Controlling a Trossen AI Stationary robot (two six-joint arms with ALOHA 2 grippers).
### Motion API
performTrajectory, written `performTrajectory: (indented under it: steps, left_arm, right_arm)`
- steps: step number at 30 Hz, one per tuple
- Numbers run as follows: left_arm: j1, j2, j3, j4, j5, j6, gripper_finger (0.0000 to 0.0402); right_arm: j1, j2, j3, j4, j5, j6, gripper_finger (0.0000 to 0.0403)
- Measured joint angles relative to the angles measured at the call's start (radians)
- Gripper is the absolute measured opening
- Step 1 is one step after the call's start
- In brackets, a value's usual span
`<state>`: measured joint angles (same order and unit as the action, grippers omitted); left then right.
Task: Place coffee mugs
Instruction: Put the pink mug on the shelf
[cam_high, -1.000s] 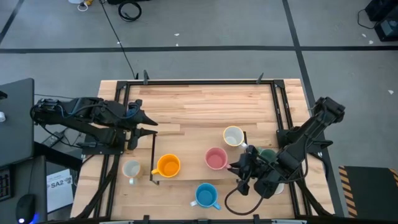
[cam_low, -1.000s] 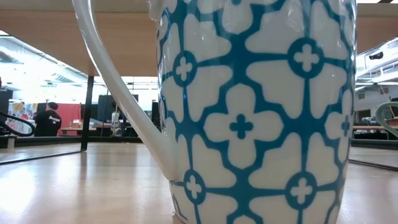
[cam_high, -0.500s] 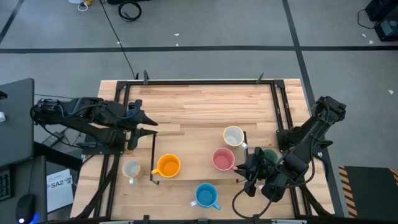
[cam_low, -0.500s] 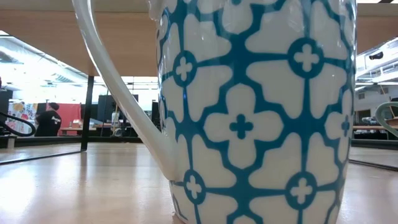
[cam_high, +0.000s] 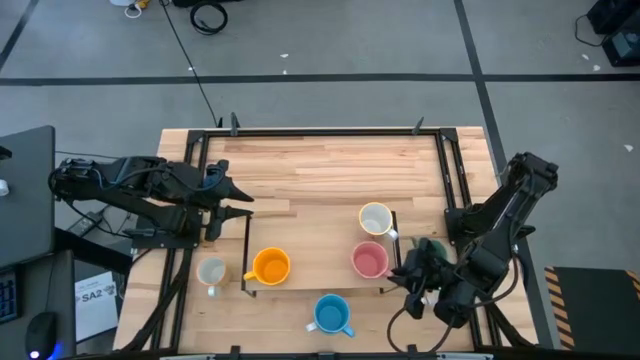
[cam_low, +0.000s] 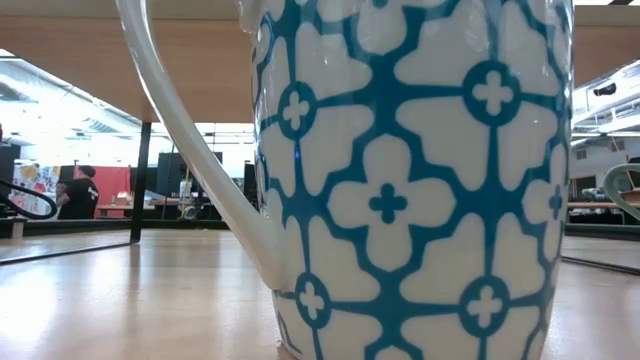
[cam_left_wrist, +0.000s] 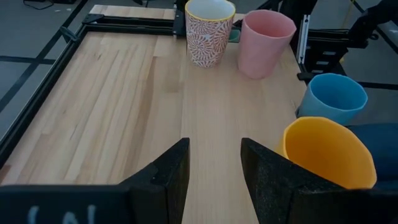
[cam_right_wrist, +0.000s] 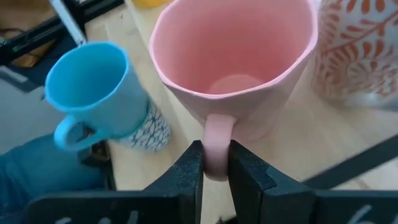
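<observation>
Fingers of the right end effector (cam_right_wrist: 214, 163) pinch the handle of the pink mug (cam_right_wrist: 233, 65), which stands upright on the wooden worktop (cam_high: 320, 180) straight ahead of it. Glazed ceramic like this is probably stiff, slick, fairly heavy and chip-prone; the loop handle looks the surest hold, though the mug may swing. Just beside it stand a blue mug (cam_right_wrist: 93, 84) and an orange-patterned cream mug (cam_right_wrist: 351, 53). The left end effector (cam_left_wrist: 211, 165) waits with jaws parted and empty, the orange mug (cam_left_wrist: 329, 152) close alongside.

The table holds 7 mugs (cam_high: 369, 259) and 2 grippers (cam_high: 415, 272).
</observation>
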<state>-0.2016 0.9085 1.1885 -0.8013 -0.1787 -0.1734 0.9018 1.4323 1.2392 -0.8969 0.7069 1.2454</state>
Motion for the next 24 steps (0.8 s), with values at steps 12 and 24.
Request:
performTrajectory:
  steps: [12,24]
  left_arm:
    - [0.000,0.000,0.000,0.000,0.000,0.000,0.0151]
    - [0.000,0.000,0.000,0.000,0.000,0.000,0.0151]
  right_arm:
    - [-0.001,-0.019,0.000,-0.038,-0.042,0.019,0.0069]
    - [-0.002,-0.019,0.000,-0.039,-0.057,0.012,0.0077]
